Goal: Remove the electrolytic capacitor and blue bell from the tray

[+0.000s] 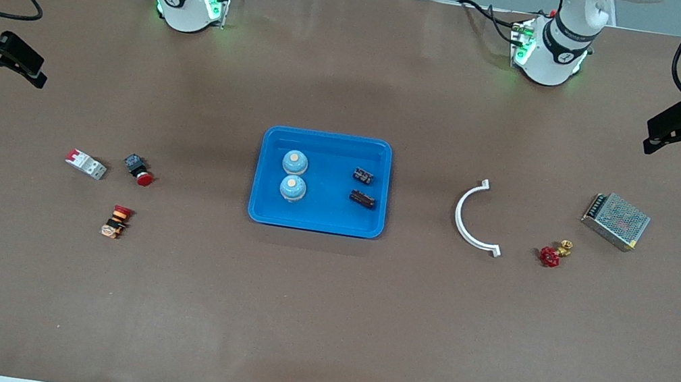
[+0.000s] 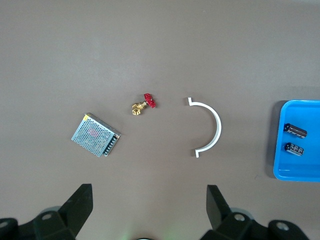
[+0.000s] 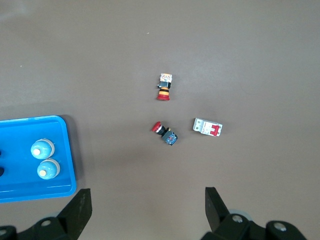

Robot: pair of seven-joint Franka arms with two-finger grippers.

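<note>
A blue tray (image 1: pixel 315 222) sits mid-table. In it, two light-blue dome bells (image 1: pixel 294 161) (image 1: pixel 292 188) stand toward the right arm's end, and two dark capacitors (image 1: pixel 363 175) (image 1: pixel 362 199) lie toward the left arm's end. My left gripper (image 1: pixel 651 136) is open and empty, raised over the table's edge at the left arm's end; its wrist view (image 2: pixel 149 200) shows the capacitors (image 2: pixel 296 130) in the tray (image 2: pixel 300 172). My right gripper (image 1: pixel 39 71) is open and empty, raised over the right arm's end; its wrist view (image 3: pixel 147 202) shows the bells (image 3: pixel 42 148) in the tray (image 3: pixel 30 192).
Toward the left arm's end lie a white curved bracket (image 1: pixel 473 215), a red-handled brass valve (image 1: pixel 554 254) and a metal mesh power supply (image 1: pixel 616 221). Toward the right arm's end lie a white-and-red breaker (image 1: pixel 86 164) and two red push buttons (image 1: pixel 139 170) (image 1: pixel 116 221).
</note>
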